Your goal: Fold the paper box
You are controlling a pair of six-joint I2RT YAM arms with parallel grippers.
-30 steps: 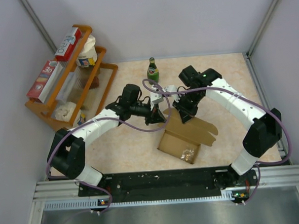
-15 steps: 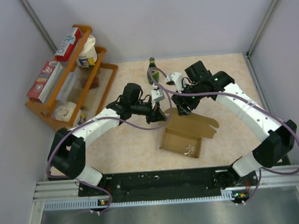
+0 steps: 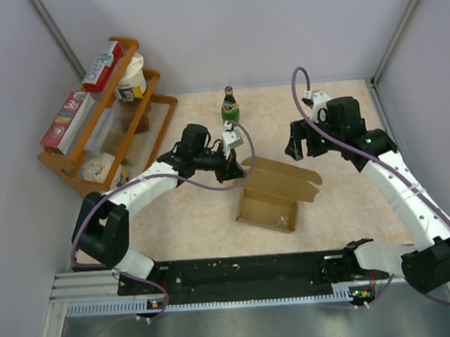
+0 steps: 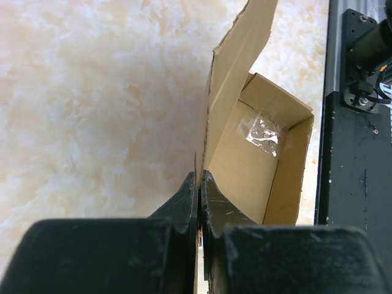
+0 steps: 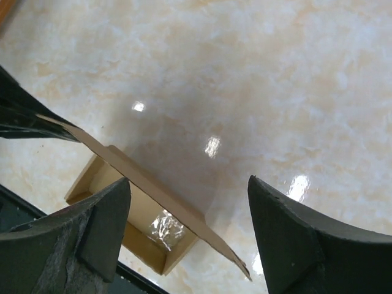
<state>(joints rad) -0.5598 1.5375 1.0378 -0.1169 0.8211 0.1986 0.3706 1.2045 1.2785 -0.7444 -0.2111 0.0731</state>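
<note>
Left gripper (image 4: 199, 184): clenched on 1 upright wall of the paper box (image 3: 273, 200) (its top open).
Right gripper (image 5: 187, 187): released, hovering apart from the paper box.

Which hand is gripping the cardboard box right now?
The left hand, shut on the paper box's edge; the right hand is open and clear of it.

Left fingers (image 4: 181, 205) pinched tight together; right fingers (image 5: 103, 223) spread wide apart, empty.
</note>
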